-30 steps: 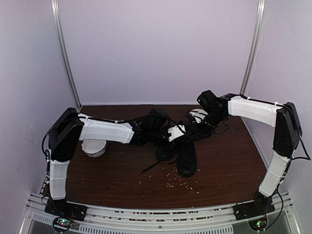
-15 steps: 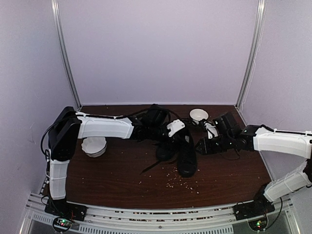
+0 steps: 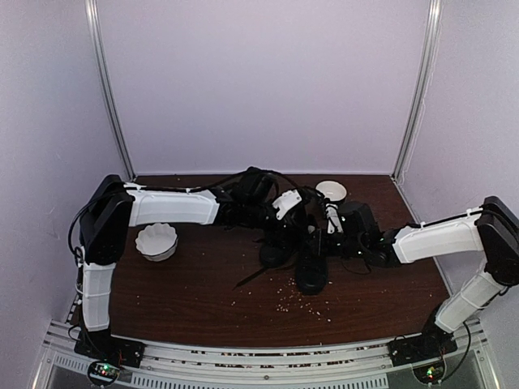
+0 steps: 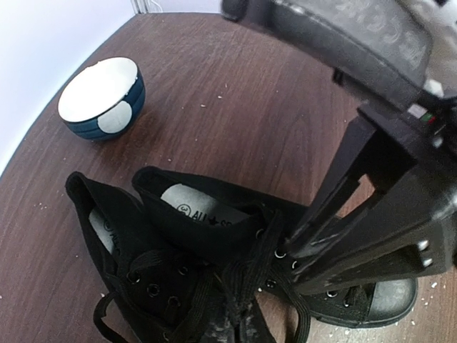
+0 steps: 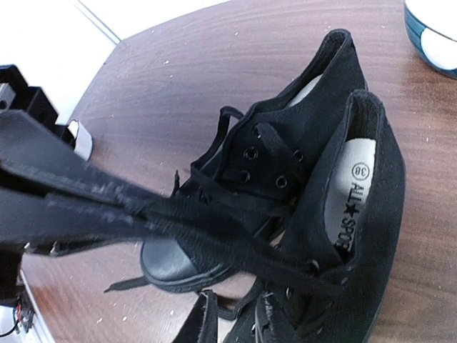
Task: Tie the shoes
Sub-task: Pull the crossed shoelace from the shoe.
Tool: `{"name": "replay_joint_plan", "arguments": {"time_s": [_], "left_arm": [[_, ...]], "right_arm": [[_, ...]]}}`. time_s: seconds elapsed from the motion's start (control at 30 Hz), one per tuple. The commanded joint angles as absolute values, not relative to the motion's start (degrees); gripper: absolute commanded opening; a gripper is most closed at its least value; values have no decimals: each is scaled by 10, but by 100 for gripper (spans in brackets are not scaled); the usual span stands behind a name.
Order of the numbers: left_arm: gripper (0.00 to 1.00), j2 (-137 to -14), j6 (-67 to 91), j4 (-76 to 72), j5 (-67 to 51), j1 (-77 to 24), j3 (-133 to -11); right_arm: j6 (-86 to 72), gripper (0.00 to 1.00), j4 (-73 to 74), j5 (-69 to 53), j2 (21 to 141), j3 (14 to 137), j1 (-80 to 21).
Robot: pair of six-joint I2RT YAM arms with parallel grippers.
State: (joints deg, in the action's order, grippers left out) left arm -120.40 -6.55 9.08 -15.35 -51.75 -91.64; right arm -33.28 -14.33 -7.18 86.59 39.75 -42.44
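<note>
crumbs [image 3: 296, 304] dot the open near strip of the table [image 3: 178, 312]. mid-table, well off every edge, the shoes [image 3: 296, 255] lie side by side. left gripper [image 3: 296, 220] pinched closed above them; right gripper [image 5: 161, 214] partly open. an insole [image 5: 353, 193] reads "38" and "all".

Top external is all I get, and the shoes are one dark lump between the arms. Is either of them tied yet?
Observer: Not that I can see. In the right wrist view the shoes stand side by side, touching, with no bow on either.
Operator: Has my left side got a lace?
Observer: A lace runs straight from the left gripper to the shoe with the 38 insole; pinched or not, I cannot tell.
Operator: Anything crowding them at the back?
Observer: No. In the left wrist view the blue-sided bowl sits apart, bare table between.
</note>
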Motion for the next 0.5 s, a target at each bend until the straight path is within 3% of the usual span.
{"name": "replay_joint_plan", "arguments": {"time_s": [0.0, 0.47], "left_arm": [[0, -1218, -47, 65, -168, -514, -935], [0, -1217, -50, 48, -168, -512, -934]], "right_arm": [[-335, 18, -198, -29, 890, 406, -428], [-353, 20, -223, -7, 939, 404, -428]]}}
